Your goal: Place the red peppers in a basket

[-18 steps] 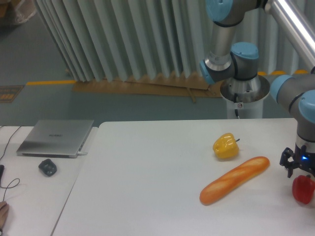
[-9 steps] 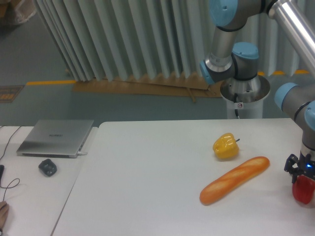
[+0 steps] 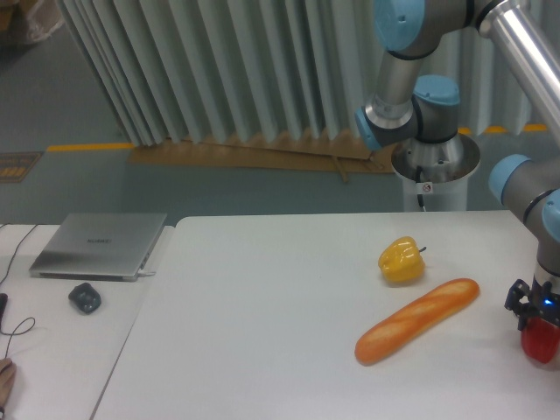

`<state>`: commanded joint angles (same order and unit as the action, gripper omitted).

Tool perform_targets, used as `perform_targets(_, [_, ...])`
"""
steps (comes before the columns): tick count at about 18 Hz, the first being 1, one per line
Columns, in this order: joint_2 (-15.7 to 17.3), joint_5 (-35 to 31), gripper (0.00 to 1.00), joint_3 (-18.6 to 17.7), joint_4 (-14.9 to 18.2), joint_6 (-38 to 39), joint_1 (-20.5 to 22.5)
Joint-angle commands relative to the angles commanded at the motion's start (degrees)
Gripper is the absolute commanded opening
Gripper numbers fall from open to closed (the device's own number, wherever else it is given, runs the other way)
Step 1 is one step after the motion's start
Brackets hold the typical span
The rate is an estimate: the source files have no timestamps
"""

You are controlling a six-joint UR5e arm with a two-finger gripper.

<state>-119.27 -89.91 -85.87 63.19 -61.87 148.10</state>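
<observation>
In the fixed camera view, the gripper [image 3: 535, 317] is being seen lower and slightly further right than a second ago, and more of the red pepper [image 3: 540, 343] is being covered by it than before. The yellow pepper [image 3: 402, 260] and the baguette [image 3: 417, 320] are lying where they were.

The red pepper is being shown as a glossy, rounded shape at the right edge of the white table [image 3: 262, 324], partly cut off by the frame. It is lying directly below the dark gripper, which is being lowered over it. Whether the jaws are closed on the pepper cannot be told, since the fingers are being hidden at the frame edge; they are possibly straddling it.

The baguette, long, smooth and orange-brown, is lying diagonally to the left of the pepper, near it but apart. The yellow pepper, glossy and lumpy, is sitting just beyond the baguette's middle.

On the left, a flat silver laptop [image 3: 99, 244] and a dark mouse [image 3: 85, 298] are resting.
</observation>
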Motion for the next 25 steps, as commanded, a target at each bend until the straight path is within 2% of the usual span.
perform_targets(8, [-0.35,0.0,0.98,-0.18,0.0,-0.79,0.0])
perform_targets(9, [-0.35,0.0,0.85,-0.18,0.0,-0.79,0.0])
perform_targets(13, [-0.18,0.0,0.46,-0.35,0.0,-3.07,0.0])
perform_targets(18, [0.44,0.09,0.45,0.0,0.09,-3.69,-0.09])
perform_targets(25, [3.51,0.35,0.44,-0.26,0.35,-6.23,0.09])
